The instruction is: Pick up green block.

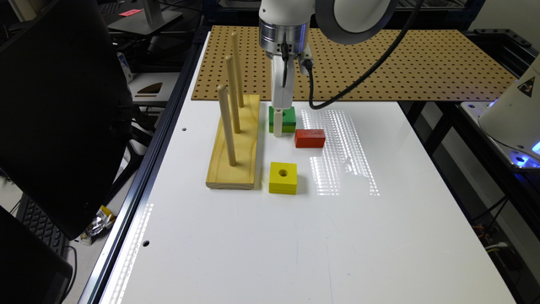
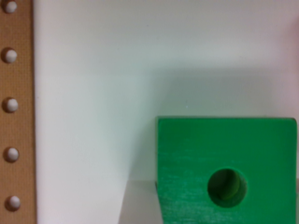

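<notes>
The gripper (image 1: 278, 126) sits low at the green block (image 1: 283, 119), toward the tabletop's far edge; can't tell its opening. Block's probably light, rigid wood, so squeezing its flat sides should work.

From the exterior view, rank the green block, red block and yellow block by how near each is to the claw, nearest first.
1. Green block: right at the claw, on the white table.
2. Red block: just to the exterior view's right of the claw.
3. Yellow block: farthest, nearer the camera, beside the wooden peg base.
</notes>
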`<action>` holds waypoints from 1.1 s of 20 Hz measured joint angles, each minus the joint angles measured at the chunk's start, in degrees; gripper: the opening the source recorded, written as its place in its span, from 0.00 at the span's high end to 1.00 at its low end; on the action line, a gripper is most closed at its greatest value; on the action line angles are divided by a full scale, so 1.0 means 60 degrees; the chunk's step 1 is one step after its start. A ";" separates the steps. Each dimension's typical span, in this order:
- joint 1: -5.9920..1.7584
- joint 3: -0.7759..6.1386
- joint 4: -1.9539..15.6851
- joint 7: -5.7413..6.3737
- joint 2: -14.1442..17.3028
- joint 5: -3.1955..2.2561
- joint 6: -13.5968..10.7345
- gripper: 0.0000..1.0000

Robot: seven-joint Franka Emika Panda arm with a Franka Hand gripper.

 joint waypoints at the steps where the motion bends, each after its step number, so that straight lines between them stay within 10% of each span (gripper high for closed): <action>1: 0.0000 0.0000 0.0000 0.0000 0.0000 0.0000 0.0000 1.00; 22: -0.0012 -0.0003 -0.0039 0.0001 -0.0658 0.0000 -0.0581 1.00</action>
